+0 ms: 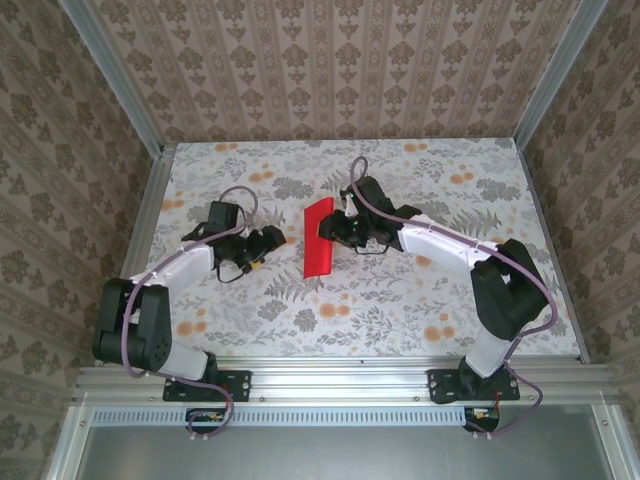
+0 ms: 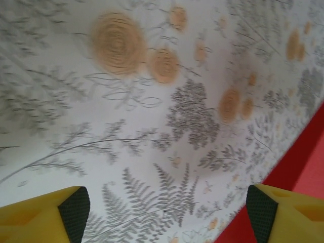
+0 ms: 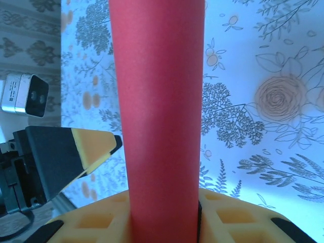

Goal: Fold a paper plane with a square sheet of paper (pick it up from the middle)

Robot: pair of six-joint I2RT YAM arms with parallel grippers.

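Evidently the red sheet of paper [image 1: 319, 238] is already folded into a narrow strip, sitting over the middle of the bench [image 1: 420, 300]. The right tool [image 1: 334, 231] looks clamped on it from the sheet's right side, about halfway along its length, probably to keep the layers pressed together and the strip steady. The left tool [image 2: 167, 210] is just beside the sheet's left edge, its fingers wide apart and holding nothing. It seems placed opposite its partner so it can take the strip for the next crease.
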